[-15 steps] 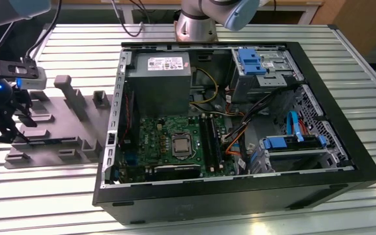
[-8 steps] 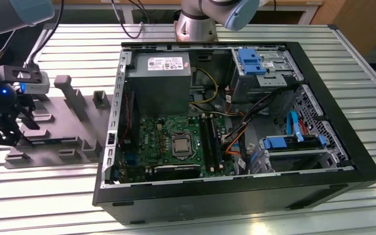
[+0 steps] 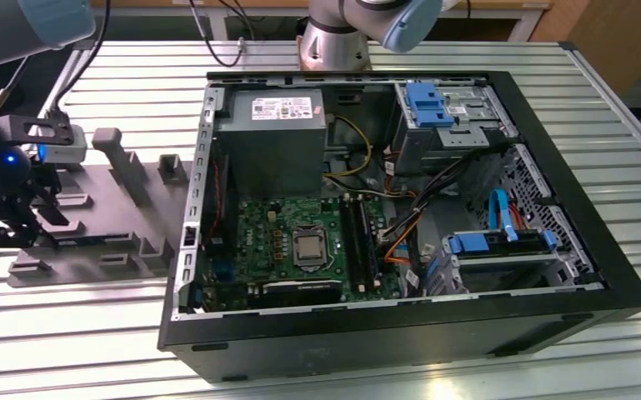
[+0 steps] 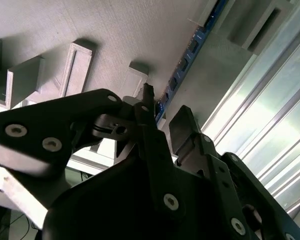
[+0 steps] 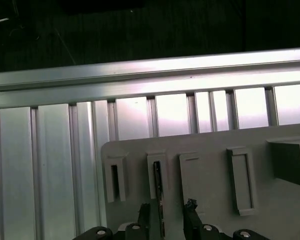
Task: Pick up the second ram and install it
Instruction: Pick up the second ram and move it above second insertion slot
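The second ram stands on its thin edge in a slot of the grey fixture plate. In the second wrist view the ram runs as a dark strip with a blue edge and small chips across the plate. My gripper is open and straddles the ram's near end, one black finger on each side with a gap showing; the second wrist view shows the gripper the same way. In the exterior view the gripper hangs over the fixture plate at the far left.
An open computer case lies to the exterior view's right of the fixture, with the long black motherboard sockets inside, a grey power supply and loose cables. Upright grey blocks rise from the plate. Slatted metal table underneath.
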Motion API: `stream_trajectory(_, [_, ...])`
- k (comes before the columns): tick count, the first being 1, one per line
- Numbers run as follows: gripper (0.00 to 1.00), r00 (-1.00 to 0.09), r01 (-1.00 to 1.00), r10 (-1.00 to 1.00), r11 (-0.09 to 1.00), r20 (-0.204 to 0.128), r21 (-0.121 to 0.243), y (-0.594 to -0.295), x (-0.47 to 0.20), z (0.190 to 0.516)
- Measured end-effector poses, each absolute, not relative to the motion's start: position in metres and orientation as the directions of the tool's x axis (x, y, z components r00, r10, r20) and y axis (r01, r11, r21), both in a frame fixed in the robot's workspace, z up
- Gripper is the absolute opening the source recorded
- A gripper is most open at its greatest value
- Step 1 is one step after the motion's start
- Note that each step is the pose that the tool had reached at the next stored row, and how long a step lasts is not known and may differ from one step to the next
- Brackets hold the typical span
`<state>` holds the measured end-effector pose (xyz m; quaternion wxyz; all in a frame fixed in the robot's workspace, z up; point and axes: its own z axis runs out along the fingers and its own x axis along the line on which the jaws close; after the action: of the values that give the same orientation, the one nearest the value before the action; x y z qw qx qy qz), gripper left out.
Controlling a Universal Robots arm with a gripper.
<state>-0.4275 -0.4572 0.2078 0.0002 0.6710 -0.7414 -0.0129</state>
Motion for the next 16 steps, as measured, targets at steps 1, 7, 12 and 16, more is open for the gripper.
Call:
stream_trajectory(1, [0.39,-0.100,-0.995,-0.995,0.099,-0.017,0.019,-0.457,-0.427,0.208])
stream_trajectory(7, [0.39,-0.099,-0.995,-0.995,0.099,-0.017,0.019,-0.457,-0.427,0.203])
stream_trajectory(12, [0.39,-0.097,-0.995,-0.995,0.097,-0.017,0.019,-0.458,-0.425,0.197])
stream_trajectory(16, [0.39,-0.097,-0.995,-0.995,0.096,-0.017,0.019,-0.458,-0.422,0.193])
